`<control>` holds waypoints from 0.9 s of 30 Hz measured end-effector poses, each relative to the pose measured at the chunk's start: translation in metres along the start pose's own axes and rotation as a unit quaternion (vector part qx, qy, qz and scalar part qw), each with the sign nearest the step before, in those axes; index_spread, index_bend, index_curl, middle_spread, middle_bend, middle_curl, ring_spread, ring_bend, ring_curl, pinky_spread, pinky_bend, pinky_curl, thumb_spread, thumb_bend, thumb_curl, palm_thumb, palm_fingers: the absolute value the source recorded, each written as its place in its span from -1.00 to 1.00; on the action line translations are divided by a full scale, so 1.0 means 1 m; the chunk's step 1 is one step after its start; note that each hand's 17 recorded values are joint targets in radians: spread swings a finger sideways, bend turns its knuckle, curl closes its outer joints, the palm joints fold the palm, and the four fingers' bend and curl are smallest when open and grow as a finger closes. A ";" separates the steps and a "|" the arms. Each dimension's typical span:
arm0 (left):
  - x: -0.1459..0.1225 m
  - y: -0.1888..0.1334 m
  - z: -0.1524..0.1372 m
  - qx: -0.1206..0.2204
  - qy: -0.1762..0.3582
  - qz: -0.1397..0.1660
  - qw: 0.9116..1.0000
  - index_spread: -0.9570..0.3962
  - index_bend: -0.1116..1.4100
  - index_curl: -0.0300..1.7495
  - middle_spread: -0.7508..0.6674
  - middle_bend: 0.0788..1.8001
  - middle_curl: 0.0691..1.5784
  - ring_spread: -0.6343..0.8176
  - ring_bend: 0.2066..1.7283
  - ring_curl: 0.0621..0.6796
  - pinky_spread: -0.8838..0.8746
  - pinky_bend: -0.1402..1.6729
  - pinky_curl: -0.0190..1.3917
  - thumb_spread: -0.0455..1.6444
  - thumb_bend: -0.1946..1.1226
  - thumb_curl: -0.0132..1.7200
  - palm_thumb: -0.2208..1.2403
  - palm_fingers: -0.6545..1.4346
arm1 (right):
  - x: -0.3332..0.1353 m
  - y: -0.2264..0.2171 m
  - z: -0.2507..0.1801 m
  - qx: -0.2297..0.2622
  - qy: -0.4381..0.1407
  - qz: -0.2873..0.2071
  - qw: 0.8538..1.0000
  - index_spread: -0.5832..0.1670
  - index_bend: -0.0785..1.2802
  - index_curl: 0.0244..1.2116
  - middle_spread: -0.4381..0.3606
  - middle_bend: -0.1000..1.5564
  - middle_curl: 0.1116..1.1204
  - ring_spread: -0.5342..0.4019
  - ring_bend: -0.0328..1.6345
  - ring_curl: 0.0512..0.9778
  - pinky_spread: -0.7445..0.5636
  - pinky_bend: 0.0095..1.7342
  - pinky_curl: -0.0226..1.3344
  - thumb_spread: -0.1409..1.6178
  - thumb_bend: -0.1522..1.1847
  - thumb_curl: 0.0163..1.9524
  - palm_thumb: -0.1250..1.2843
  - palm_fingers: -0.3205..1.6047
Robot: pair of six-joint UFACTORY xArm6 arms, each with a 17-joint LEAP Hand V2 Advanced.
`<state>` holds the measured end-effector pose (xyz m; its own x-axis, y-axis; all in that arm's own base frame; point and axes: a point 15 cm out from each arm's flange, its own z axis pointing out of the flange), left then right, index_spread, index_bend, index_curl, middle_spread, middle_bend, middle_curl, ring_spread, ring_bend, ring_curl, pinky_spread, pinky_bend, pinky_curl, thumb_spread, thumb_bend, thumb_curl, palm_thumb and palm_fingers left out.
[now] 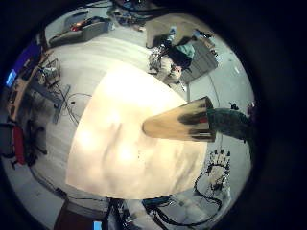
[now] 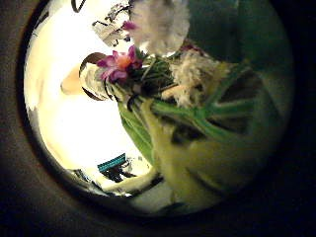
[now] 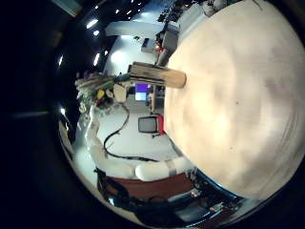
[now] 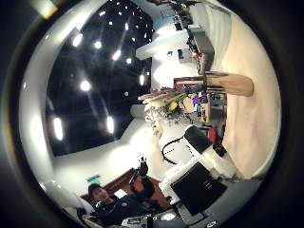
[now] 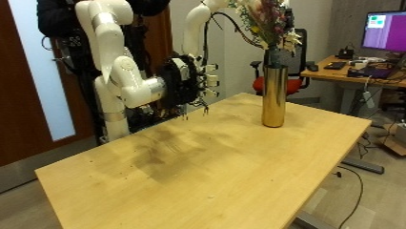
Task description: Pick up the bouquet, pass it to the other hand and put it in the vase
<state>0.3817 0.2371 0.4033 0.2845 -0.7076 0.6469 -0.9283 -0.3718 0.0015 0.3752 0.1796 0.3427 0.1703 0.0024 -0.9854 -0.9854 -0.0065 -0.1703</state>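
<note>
A tall gold vase [image 5: 273, 95] stands on the wooden table [image 5: 191, 167] near its far edge. The bouquet [image 5: 263, 21] of pink, white and green flowers hangs upright right over it, stems reaching down to the vase's mouth. My left hand [image 5: 291, 40] is shut on the bouquet just above the vase. The bouquet [image 2: 173, 89] fills the left thumb side palm view. From the left little finger side I look down on the vase [image 1: 182, 122]. My right hand [image 5: 194, 83] hovers apart over the table's back edge, fingers relaxed and holding nothing.
A desk with a monitor [image 5: 386, 31] and a red chair [image 5: 298, 84] stand behind the table, beyond the vase. The table's far corner [image 5: 366, 119] lies close to the vase.
</note>
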 end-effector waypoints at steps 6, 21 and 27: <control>0.004 -0.010 0.013 -0.008 -0.032 -0.008 0.999 0.62 -0.67 -0.74 0.91 -0.91 -0.87 0.83 -0.69 -0.56 0.75 -0.53 -0.57 0.03 -0.76 -0.61 -0.30 -0.49 | -0.001 0.002 0.006 -0.008 0.000 -0.001 1.000 -0.02 -0.47 -0.36 0.43 -0.68 -0.75 0.48 -0.72 -0.56 0.49 -0.79 -0.52 0.27 -0.80 -0.41 0.60 -0.48; -0.022 -0.008 -0.001 0.004 -0.067 -0.023 0.997 0.64 -0.67 -0.74 0.91 -0.90 -0.87 0.84 -0.70 -0.53 0.74 -0.55 -0.54 0.04 -0.76 -0.61 -0.27 -0.48 | -0.003 0.002 0.005 -0.006 0.001 -0.004 1.000 -0.03 -0.46 -0.36 0.43 -0.68 -0.74 0.48 -0.73 -0.58 0.48 -0.79 -0.52 0.26 -0.80 -0.40 0.62 -0.47; -0.020 0.023 0.013 -0.030 -0.062 -0.033 0.997 0.66 -0.68 -0.74 0.91 -0.90 -0.87 0.84 -0.70 -0.52 0.74 -0.55 -0.54 0.04 -0.76 -0.62 -0.27 -0.48 | -0.001 0.003 0.006 -0.008 -0.002 -0.001 1.000 -0.03 -0.46 -0.36 0.43 -0.68 -0.74 0.48 -0.72 -0.59 0.48 -0.79 -0.52 0.26 -0.80 -0.39 0.62 -0.47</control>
<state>0.3574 0.2348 0.3802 0.3700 -0.7528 0.5445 -0.9178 -0.3869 0.0888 0.3723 0.1860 0.3430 0.1721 0.0057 -0.9851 -0.9848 -0.0222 -0.1722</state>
